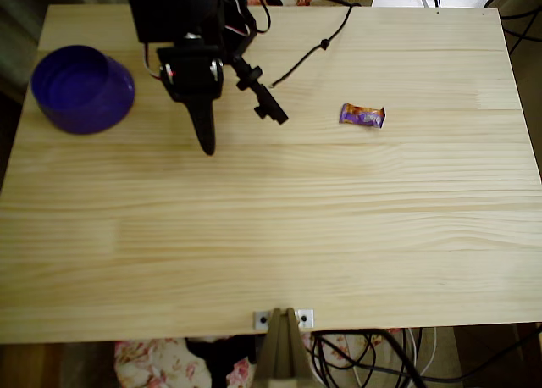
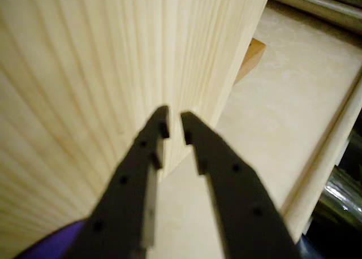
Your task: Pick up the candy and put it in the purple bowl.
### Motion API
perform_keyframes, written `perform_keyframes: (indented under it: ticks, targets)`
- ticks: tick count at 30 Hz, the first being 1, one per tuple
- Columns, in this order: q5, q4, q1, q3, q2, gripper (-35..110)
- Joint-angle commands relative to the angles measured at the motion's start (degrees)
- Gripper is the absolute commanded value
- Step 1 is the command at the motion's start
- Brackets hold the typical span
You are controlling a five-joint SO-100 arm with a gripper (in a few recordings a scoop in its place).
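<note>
1. One candy (image 1: 362, 115) on the table (image 1: 271, 235), purple wrapper with orange markings, lying flat with its long side roughly left-right in the overhead view. It sits in the upper right-of-centre part of the tabletop.
2. Candy vs my gripper (image 1: 207, 144): in the overhead view the candy is well to the right of my fingertips and slightly higher in the picture. Bare wood between us, no contact.
3. My gripper: nothing between the fingers. In the wrist view (image 2: 174, 128) the tips stand close together with a narrow gap between them, so nearly closed but gripping nothing. Fingers (image 2: 226, 185) are black, pointing down at a slant, a little above the tabletop.
4. Purple bowl (image 1: 82, 89): upper left of the table in the overhead view, upright, just left of my arm, well apart from the candy. I sit between bowl and candy. A sliver of purple shows at the bottom left of the wrist view (image 2: 54, 245).
5. Black cable (image 1: 309, 53) trails across the top of the table, between my arm and the candy, not touching the candy.
</note>
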Motion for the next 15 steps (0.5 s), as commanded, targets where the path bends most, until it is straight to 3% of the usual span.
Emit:
perform_keyframes:
  ticks: [1,11,15]
  targets:
    - [0.0,-0.3,-0.1,3.3,1.8,0]
    - [-0.6,-0.3,-0.7,3.3,1.8,0]
    - [3.8,-0.5,0.2,3.3,1.8,0]
